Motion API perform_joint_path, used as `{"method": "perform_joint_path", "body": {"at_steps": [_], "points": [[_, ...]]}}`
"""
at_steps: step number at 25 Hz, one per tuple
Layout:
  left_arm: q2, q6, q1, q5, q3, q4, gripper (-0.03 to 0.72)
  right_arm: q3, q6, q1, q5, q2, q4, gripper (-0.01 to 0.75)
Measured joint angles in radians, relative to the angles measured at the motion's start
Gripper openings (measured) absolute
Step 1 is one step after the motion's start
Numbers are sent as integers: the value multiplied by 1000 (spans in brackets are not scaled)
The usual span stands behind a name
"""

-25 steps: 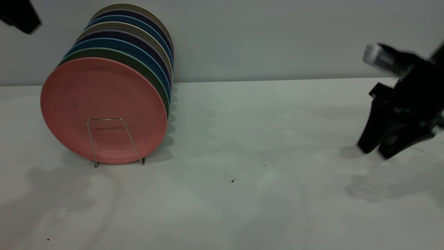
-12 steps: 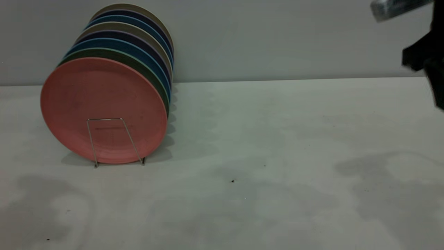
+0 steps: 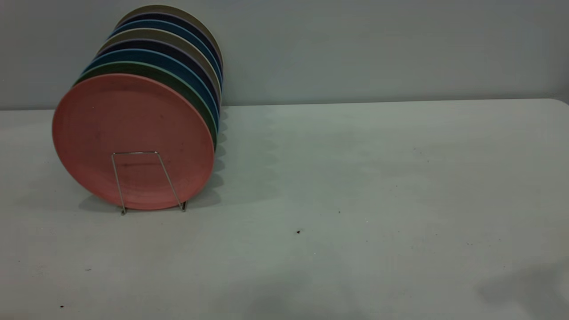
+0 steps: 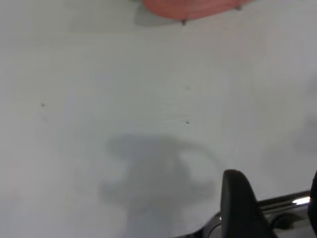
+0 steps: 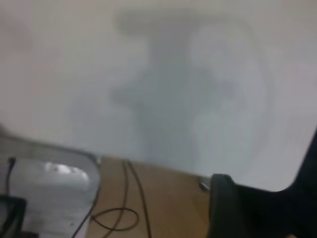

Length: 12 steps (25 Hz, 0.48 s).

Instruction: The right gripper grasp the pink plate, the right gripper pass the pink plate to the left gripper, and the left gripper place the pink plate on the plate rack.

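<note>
On the left side of the white table, the pink plate is standing on edge at the front of a row of plates. It is leaning against the green plate right behind it, with blue, dark and beige ones lining up farther back toward the wall. One silver wire loop of the rack is crossing the pink plate's lower front, its two feet touching the tabletop. Nothing is gripping the plate.

Neither arm is showing from the outside camera; only soft shadows are lying on the table near its front and right edge.

From the left wrist camera, the left gripper is hanging over bare table, well apart from the rack, with the pink plate just peeking in at the far edge. Its two fingers are standing apart with nothing between them.

From the right wrist camera, the right gripper is showing only as a dark shape over the table's edge, above a brown floor with cables. Its fingers are apart.
</note>
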Motion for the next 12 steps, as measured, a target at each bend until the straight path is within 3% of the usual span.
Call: {"method": "perform_joint_path", "body": {"at_steps": [12], "points": [[-505,-23,0,147,181,-7,374,317,-168,0,20,-593,207,441]]}}
